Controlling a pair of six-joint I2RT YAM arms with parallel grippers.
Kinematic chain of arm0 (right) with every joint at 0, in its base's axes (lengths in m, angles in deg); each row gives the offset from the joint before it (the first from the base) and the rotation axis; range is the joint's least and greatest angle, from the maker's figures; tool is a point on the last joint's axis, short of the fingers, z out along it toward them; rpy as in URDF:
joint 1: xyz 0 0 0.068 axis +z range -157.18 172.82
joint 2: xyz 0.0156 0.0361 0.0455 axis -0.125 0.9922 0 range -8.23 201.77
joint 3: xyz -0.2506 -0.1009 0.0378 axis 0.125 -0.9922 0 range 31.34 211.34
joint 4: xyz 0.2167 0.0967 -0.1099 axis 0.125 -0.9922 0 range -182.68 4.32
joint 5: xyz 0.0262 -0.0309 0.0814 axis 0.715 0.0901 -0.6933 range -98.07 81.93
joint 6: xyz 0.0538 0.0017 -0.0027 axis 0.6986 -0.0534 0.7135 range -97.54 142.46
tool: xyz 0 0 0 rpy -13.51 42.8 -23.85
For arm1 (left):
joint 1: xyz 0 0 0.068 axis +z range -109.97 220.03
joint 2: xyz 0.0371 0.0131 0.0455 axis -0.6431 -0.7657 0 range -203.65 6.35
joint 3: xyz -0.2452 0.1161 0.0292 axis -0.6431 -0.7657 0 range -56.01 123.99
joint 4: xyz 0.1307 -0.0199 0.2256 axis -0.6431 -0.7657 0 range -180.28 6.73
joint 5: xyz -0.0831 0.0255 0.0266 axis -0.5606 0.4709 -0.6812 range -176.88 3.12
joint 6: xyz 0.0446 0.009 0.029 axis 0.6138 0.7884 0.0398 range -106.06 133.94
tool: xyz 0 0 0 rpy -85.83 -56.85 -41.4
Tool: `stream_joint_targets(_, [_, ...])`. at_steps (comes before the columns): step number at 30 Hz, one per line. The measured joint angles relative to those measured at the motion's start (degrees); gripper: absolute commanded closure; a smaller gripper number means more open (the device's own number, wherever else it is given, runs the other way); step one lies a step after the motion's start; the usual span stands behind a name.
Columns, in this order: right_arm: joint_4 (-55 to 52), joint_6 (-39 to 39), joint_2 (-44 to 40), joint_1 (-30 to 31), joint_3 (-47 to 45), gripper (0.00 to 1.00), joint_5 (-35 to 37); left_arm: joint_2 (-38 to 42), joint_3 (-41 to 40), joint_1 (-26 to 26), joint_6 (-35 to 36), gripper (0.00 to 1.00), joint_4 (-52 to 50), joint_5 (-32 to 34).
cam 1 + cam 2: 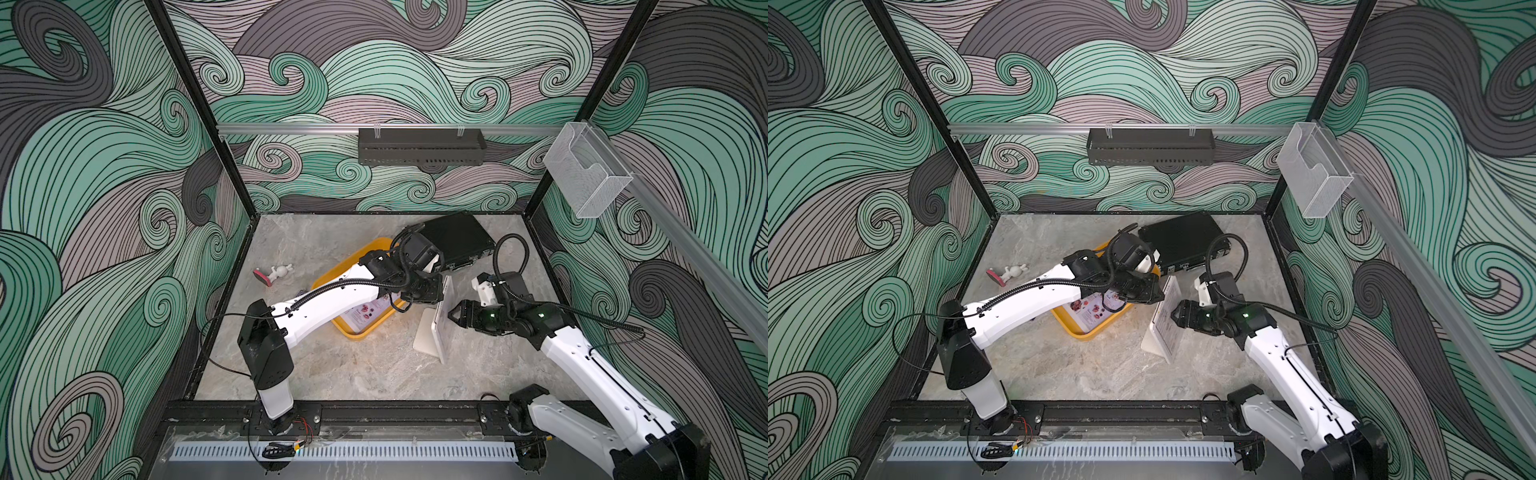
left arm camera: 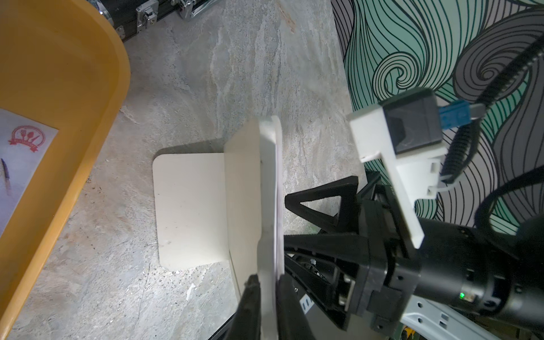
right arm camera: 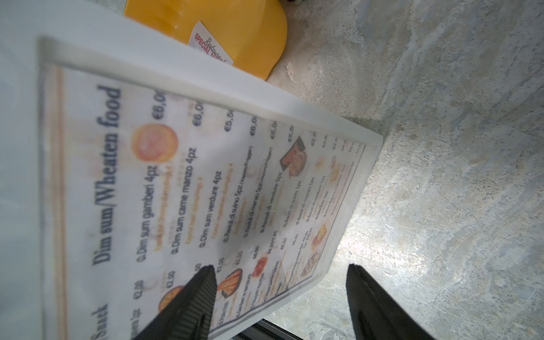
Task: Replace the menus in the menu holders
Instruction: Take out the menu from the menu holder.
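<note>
We pinch the menu holder's (image 2: 244, 188) top edge with the left pincer (image 2: 268, 282). Right pincer (image 3: 279, 267), spread, faces its Dim sum menu (image 3: 176, 191).

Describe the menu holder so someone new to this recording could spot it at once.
On the grey marbled tabletop, look just right of the yellow tray. The menu holder is the upright milky-white panel on a slanted foot. Alone among its neighbours, it stands upright, a menu showing through.

Lab robot cell; swirl-printed walls (image 1: 104, 166), black frame posts (image 1: 199, 104), marble-look tabletop (image 1: 353, 365)
</note>
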Motion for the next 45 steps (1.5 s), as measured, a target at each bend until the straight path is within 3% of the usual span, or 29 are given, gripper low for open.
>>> stream_joint_targets(2, [0.0,0.0,-0.1,0.0,0.0,0.27,0.0,0.0,0.0,0.0,0.0,1.0,0.0,-0.2])
stream_joint_targets(14, [-0.4,-0.3,-1.0,0.0,0.0,0.24,1.7,0.4,2.9,0.0,0.7,1.0,-0.8,-0.3])
stream_joint_targets(20, [-1.6,-1.2,-2.9,0.0,0.1,0.23,5.0,5.4,4.5,0.0,3.1,1.0,-3.0,1.7])
stream_joint_targets(33, [-4.7,-14.0,-11.1,0.0,13.8,0.16,11.8,18.7,18.7,3.7,21.3,1.0,-16.8,5.5])
stream_joint_targets(40, [-4.8,-18.5,-11.8,0.0,16.1,0.15,13.3,19.9,27.7,4.5,30.7,1.0,-27.9,4.0])
stream_joint_targets(45, [-4.8,-19.7,-11.3,0.0,16.1,0.15,13.3,25.6,21.9,4.5,36.5,1.0,-34.5,2.9])
